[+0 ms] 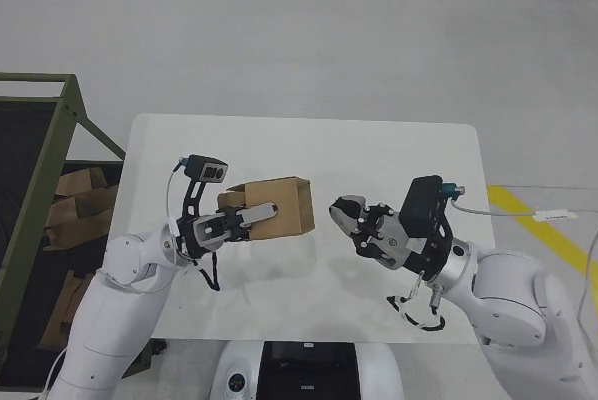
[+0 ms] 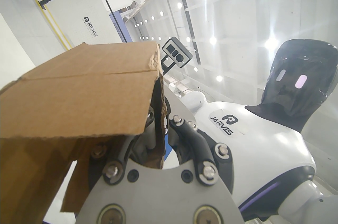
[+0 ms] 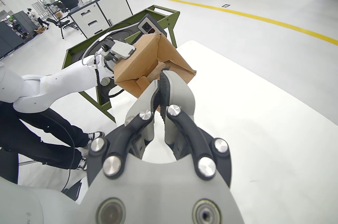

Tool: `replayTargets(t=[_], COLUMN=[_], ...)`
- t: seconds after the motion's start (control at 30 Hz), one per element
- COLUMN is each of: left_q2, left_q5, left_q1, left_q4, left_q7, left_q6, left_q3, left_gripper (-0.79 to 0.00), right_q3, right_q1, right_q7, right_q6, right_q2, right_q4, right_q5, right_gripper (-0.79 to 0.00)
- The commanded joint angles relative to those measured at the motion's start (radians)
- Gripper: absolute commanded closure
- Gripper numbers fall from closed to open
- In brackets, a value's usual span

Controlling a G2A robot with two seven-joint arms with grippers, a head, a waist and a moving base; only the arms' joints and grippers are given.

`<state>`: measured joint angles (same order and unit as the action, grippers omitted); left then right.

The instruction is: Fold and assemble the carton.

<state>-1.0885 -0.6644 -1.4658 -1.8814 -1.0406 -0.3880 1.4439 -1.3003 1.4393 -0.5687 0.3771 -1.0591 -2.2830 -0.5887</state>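
Left edge: a green metal rack (image 1: 74, 110) stands left of the white tabletop (image 1: 399, 160), with flat brown cardboard pieces (image 1: 79, 205) lying inside it.
Left jaws: clamped on a side wall of the brown corrugated cardboard carton (image 1: 279, 205); in the left wrist view the wall runs down between them.
Carton place: lifted above the tabletop, left of centre, with its right end facing the other arm.
Right jaws: pressed together and holding nothing, just to the right of the carton; the top view shows a small gap between them and the box.
Step in hand: you appear to have folded in the end flaps on the carton's right end and to be drawing the right arm back.
Folding flaps in well: use the closed right jaws as a blunt pusher. Press at the flap's middle, along its crease, and let the left grip brace the box so that it does not twist.
Risk: the left hold is on a single wall, so a hard push could skew the carton.
Carton look: the body (image 2: 79, 103) is partly squared up, one corner is frayed, and a loose flap (image 3: 137, 86) hangs below.
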Motion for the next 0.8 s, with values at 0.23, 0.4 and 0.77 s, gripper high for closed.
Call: replayTargets(t=[0.23,0.4,0.77], left_q2=[0.012,0.021,0.023], left_q5=[0.183,0.347,0.384], left_q1=[0.107,0.144,0.149], left_q4=[-0.006,-0.037,-0.047], left_q7=[-0.066,-0.099,-0.100], left_q6=[0.070,0.071,0.071], left_q3=[0.008,-0.003,-0.002], left_gripper=[0.000,0.000,0.000], right_q3=[-0.115,-0.181,-0.215], right_q1=[0.098,0.170,0.209], right_q7=[0.046,0.111,0.139], right_q6=[-0.023,-0.051,-0.043], right_q2=[0.009,0.009,0.010], right_q4=[-0.016,-0.015,-0.017], right_q5=[0.009,0.047,0.072], right_gripper=[0.000,0.000,-0.785])
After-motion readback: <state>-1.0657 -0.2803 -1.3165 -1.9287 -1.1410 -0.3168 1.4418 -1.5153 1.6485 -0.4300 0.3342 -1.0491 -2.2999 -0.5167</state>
